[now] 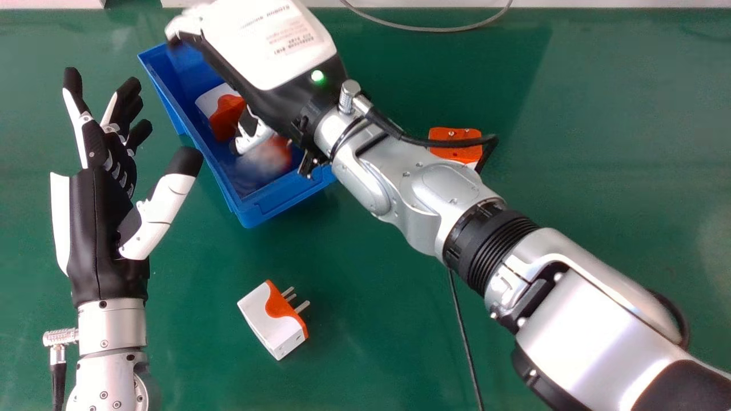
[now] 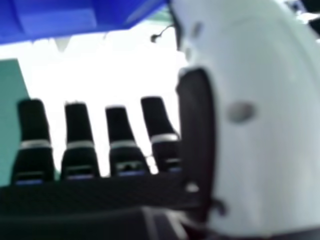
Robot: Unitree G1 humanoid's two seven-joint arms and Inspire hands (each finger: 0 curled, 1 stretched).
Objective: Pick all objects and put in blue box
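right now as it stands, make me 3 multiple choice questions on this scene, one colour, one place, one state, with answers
1. What colour is the box?
a) red
b) blue
c) yellow

2. Where is the plug whose prongs show?
a) inside the box
b) on the box's rim
c) on the table, nearer the robot than the box

3. How is the left hand?
a) open
b) clenched
c) curled round a plug

1 b: its walls are blue.
2 c: it lies on bare green surface.
3 a: its fingers extend, holding nothing.
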